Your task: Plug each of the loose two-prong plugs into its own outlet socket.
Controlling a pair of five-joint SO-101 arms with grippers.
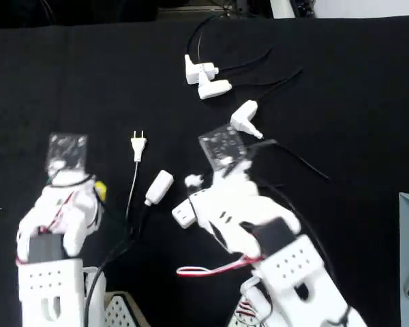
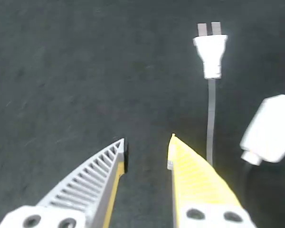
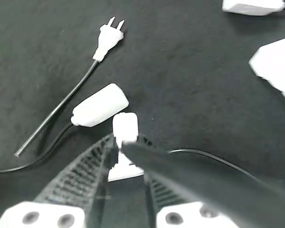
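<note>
The right tool (image 3: 125,142) sits at the near middle of the black tabletop (image 1: 341,102). Its jaws are drawn in tight around a small white piece (image 3: 125,127), which sticks out past the fingertips. I cannot tell whether this piece has prongs. A black cable (image 3: 204,156) crosses close in front of that tool.

The left tool (image 2: 147,145) is at the near left. It stands about half open, one finger grey and one yellow, with nothing between them and bare tabletop beneath.

Between the two arms lies a white outlet socket (image 1: 159,185), tilted, with its dark cord leaving toward 7 o'clock. It is at about 3 o'clock from the left tool and just beside the right tool's tip, apart from it.

A loose two-prong plug (image 1: 138,143) lies flat at about 1 o'clock from the left tool. Its prongs point to 12 o'clock and its thin pale cord (image 1: 133,184) runs back toward 6 o'clock, passing just beside the socket.

Farther off, at about 1 o'clock from the right tool, rests another white plug body (image 1: 245,116). Beyond it, at 12 o'clock, two more white pieces (image 1: 204,78) lie touching, and black cables curl away from them toward the far edge.
</note>
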